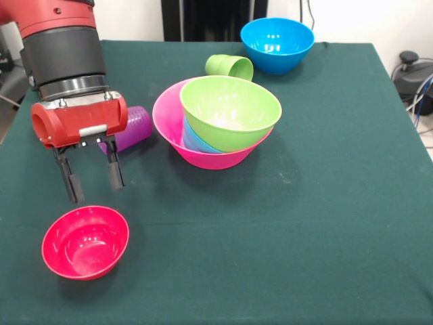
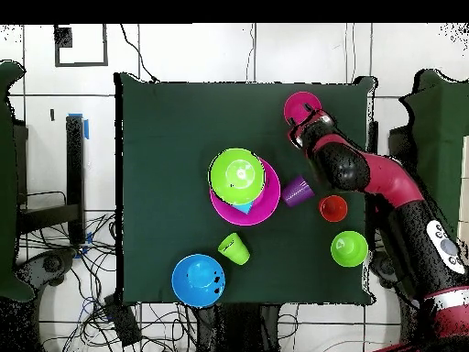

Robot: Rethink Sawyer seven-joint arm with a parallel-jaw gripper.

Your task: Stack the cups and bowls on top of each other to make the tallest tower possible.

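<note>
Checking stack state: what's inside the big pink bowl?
In the pink bowl sits a tilted green bowl on top, with a light blue piece showing beneath it. Anything lower is covered.

A big pink bowl is holding a light blue piece and a tilted green bowl. Purple cup and green cup are lying sideways; red bowl and blue bowl are standing apart.

We see the tower: 1 green bowl nested in the pink bowl. The gripper sits over the red bowl at the table edge. Purple cup lies beside the tower; blue bowl and green cup stand apart.
</note>
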